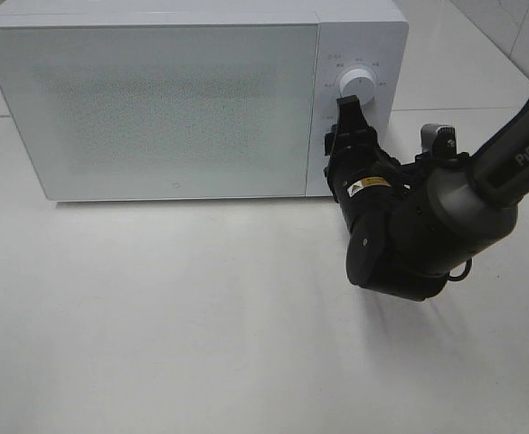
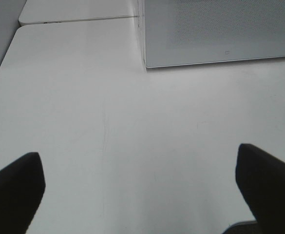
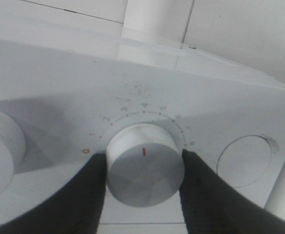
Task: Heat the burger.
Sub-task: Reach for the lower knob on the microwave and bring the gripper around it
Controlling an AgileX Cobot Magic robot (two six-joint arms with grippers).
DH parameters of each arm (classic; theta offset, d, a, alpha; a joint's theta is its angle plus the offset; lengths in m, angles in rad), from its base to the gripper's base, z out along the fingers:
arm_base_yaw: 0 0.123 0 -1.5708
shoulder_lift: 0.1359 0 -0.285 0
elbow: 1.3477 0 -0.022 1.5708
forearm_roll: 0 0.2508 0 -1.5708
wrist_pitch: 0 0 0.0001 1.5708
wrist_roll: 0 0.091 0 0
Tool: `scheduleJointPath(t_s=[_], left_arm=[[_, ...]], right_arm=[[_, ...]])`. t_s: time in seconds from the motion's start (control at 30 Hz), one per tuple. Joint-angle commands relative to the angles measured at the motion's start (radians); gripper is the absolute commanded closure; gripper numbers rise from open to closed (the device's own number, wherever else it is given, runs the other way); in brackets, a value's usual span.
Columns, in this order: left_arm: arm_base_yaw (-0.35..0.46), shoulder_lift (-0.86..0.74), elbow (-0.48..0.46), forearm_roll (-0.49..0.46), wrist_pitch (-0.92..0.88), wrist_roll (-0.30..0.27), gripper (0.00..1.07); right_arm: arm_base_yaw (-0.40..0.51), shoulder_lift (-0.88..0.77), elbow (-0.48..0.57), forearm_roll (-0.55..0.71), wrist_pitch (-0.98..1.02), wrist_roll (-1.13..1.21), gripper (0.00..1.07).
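We're on timer step: R gripper (image 3: 143, 157) clamps the dial (image 3: 144, 173); next we twist it w/o slipping. L gripper (image 2: 140, 168) wide, empty.

One microwave (image 1: 155, 99) stands on one table (image 1: 155, 344). Its panel has one numbered knob (image 3: 144, 168), one other knob (image 3: 0, 151) and one round button (image 3: 244, 161).

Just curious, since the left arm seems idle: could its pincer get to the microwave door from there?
Probably yes. The left pincer stands open over bare table, with nothing between it and the microwave door; the right pincer grips the dial, off to the side.
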Motion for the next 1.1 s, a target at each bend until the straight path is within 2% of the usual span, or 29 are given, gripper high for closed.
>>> scheduleJointPath(t_s=[0.03, 0.37, 0.93, 1.07, 1.1], left_arm=[[0.000, -0.016, 0.002, -0.007, -0.015, 0.000, 0.07], [0.000, -0.016, 0.002, -0.007, -0.015, 0.000, 0.07], [0.000, -0.016, 0.002, -0.007, -0.015, 0.000, 0.07], [0.000, -0.016, 0.002, -0.007, -0.015, 0.000, 0.07], [0.000, -0.016, 0.002, -0.007, -0.015, 0.000, 0.07]], right_arm=[[-0.001, -0.022, -0.025, -0.007, -0.205, 0.037, 1.03], [-0.001, -0.022, -0.025, -0.005, -0.204, 0.224, 1.02], [-0.001, -0.022, -0.025, -0.008, -0.204, 0.257, 1.01], [-0.001, -0.022, -0.025, 0.007, -0.203, 0.256, 0.95], [-0.001, -0.022, -0.025, 0.015, -0.203, 0.256, 0.90]])
